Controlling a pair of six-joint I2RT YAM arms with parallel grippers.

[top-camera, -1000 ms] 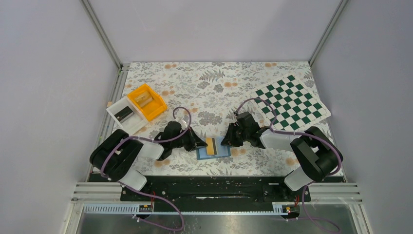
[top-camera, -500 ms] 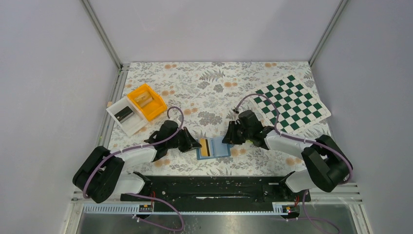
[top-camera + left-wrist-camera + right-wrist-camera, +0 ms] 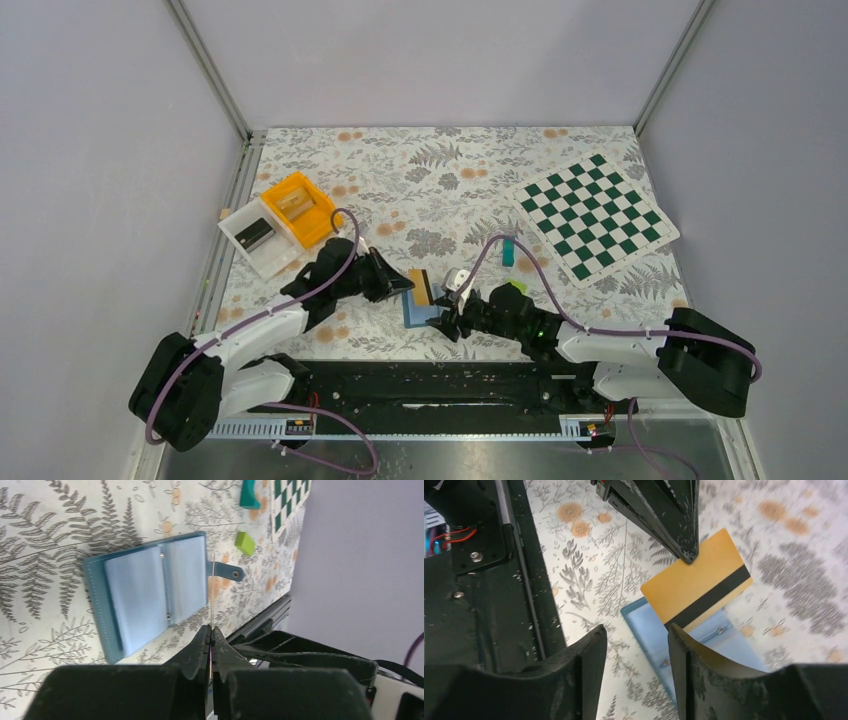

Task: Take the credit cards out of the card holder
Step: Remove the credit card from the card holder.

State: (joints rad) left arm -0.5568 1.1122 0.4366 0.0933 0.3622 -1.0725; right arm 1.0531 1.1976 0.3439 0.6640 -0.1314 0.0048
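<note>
Black and parted, the right fingers (image 3: 636,645) hover well above the near part of the card holder (image 3: 150,595), with nothing between them. To do this step well, I judge they should close on the orange-tan card to take it from the left fingers. Then the left fingers (image 3: 211,630), closed tight on one edge of the orange-tan card (image 3: 696,587), can let go of it. The pinch is only at the card's rim, so the move should be slow and without twisting; a thin card can pivot or slip in such a small grip. It should be put down flat, well apart from the holder.

The holder lies open on the counter, its sleeves facing up and looking empty. The right fingers stand well above its near side, not touching it. The orange-tan card hangs tilted over the holder's far part, black stripe on the side facing the right wrist camera — it seems to be out of its pocket. Farther on, the lime-green block (image 3: 245,543) and then the teal block stand on the counter, apart from both pairs of fingers.
</note>
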